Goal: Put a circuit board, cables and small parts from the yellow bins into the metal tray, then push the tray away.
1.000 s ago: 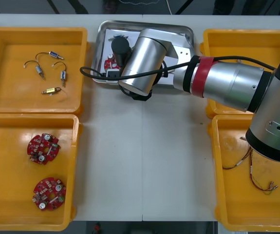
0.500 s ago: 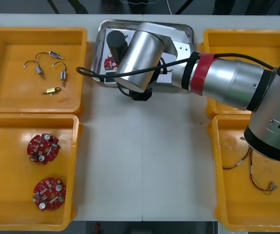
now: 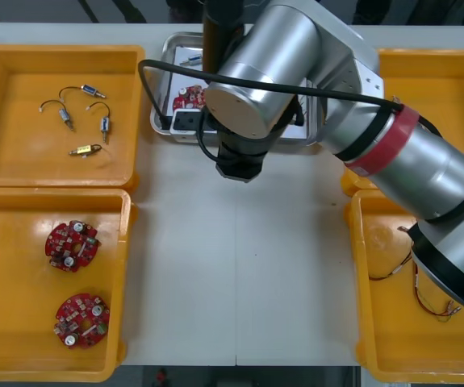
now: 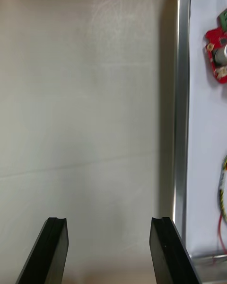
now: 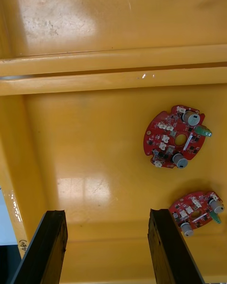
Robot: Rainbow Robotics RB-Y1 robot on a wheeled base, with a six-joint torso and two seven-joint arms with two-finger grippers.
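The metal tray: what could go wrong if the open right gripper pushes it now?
The right gripper hangs open over the table, one finger close to the rim of the metal tray; it might ride over the rim instead of pushing.
An off-centre push may turn the tray against the yellow bin.
The circuit board and cable lie loose and may slide.
The left gripper hangs open over a second yellow bin.

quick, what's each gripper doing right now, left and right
left gripper: open, holding nothing, over a yellow bin.
right gripper: open, holding nothing, over the table beside the tray.
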